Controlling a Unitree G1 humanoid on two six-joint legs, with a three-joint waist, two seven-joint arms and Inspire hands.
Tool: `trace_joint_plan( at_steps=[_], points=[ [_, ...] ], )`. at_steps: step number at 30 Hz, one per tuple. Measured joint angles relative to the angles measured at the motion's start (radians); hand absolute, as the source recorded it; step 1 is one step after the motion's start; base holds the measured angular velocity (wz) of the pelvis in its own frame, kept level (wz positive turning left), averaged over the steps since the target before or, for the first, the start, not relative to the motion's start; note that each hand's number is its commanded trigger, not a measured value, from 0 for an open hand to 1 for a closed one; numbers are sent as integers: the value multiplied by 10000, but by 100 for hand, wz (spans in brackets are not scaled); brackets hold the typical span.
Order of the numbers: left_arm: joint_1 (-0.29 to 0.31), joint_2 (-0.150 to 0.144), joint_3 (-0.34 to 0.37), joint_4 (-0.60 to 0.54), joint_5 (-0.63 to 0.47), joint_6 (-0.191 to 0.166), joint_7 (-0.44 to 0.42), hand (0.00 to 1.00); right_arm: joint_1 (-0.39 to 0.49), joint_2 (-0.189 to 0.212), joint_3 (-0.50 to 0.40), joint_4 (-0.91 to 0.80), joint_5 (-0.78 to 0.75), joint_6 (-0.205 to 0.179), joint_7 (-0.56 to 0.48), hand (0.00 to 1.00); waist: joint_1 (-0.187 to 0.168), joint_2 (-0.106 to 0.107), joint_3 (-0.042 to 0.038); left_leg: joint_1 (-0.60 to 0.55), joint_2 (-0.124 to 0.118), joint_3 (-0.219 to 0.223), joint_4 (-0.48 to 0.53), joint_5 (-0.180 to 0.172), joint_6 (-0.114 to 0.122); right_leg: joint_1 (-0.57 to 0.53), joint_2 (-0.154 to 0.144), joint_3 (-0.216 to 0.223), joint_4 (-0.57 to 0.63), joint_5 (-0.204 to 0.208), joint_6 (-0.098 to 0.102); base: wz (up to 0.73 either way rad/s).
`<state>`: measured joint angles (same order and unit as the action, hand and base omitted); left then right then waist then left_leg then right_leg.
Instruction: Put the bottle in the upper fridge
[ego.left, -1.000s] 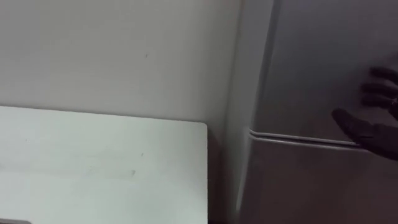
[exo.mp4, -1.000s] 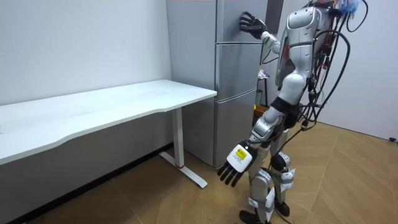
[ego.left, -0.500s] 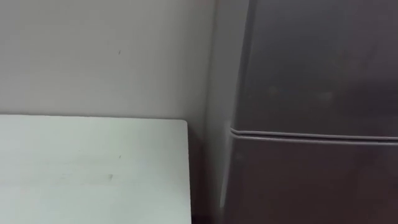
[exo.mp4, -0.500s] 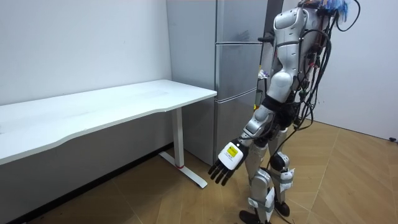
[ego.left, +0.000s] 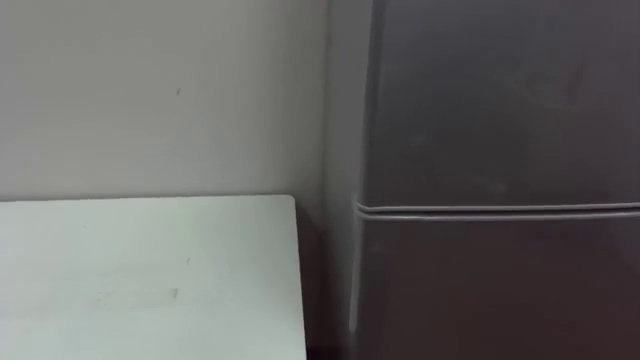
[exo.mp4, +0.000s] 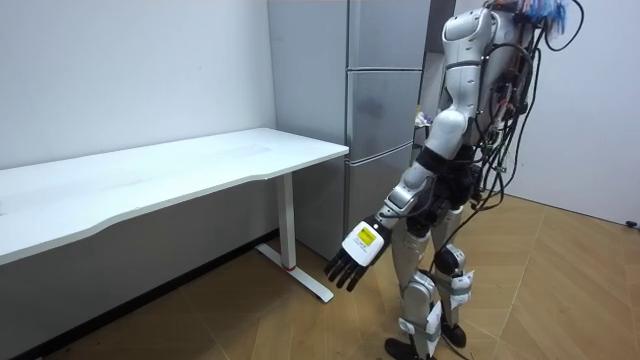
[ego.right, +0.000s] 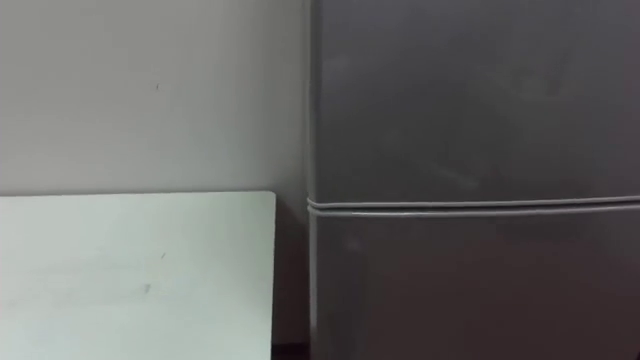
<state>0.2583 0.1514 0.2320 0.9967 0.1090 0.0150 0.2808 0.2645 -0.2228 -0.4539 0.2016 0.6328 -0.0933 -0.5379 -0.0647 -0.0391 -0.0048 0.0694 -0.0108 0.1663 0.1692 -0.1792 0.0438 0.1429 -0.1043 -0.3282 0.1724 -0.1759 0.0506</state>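
- Pale wall (exo.mp4: 130, 80) runs behind everything, up and to the room view's left of the left hand (exo.mp4: 352, 262).
- White table (exo.mp4: 180, 170) stands against that wall, its top higher than the hand and its near corner just to the room view's left of the hand.
- Wooden floor (exo.mp4: 250, 330) lies below the hand, well apart from the fingertips.
- In the room view the left hand hangs low at the end of a lowered arm. Its fingers are straight, loosely spread and pointing down, and they close round nothing.
- Grey fridge (exo.mp4: 385, 110) rises beyond and above the hand, next to the table's end, and the robot stands upright facing it.
- In the eye views the upper door (ego.left: 500, 100) is closed flush. A thin pale seam separates it from the lower door (ego.left: 500, 290), which is also closed.
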Motion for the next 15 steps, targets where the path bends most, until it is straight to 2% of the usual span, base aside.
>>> trace_joint_plan(
  at_steps=[3,8,13,15],
  points=[
    [-27,-125,-16,-6,-1,11,-6,0,12,343,65,1100,283,6,-285,0,-9,12,3,12,-2,87,7,-2,-1,-56,6,109,-38,-38,24,-3],
    [-28,-220,-29,-19,-183,16,-88,0,-71,444,588,3302,268,10,-279,0,-81,23,3,118,-18,167,-4,-23,15,-20,2,254,-37,-96,58,-5],
    [-1,-323,-43,10,-212,8,-104,0,11,788,1042,5202,148,69,28,0,-140,71,-5,127,-14,207,-69,-35,2,-24,14,260,-72,-101,65,-1],
    [31,-346,-55,20,-401,-19,-104,0,13,810,1321,5840,-89,76,276,0,-146,87,-14,146,-19,213,-60,-36,1,-16,13,265,-84,-103,68,0]
  ],
)
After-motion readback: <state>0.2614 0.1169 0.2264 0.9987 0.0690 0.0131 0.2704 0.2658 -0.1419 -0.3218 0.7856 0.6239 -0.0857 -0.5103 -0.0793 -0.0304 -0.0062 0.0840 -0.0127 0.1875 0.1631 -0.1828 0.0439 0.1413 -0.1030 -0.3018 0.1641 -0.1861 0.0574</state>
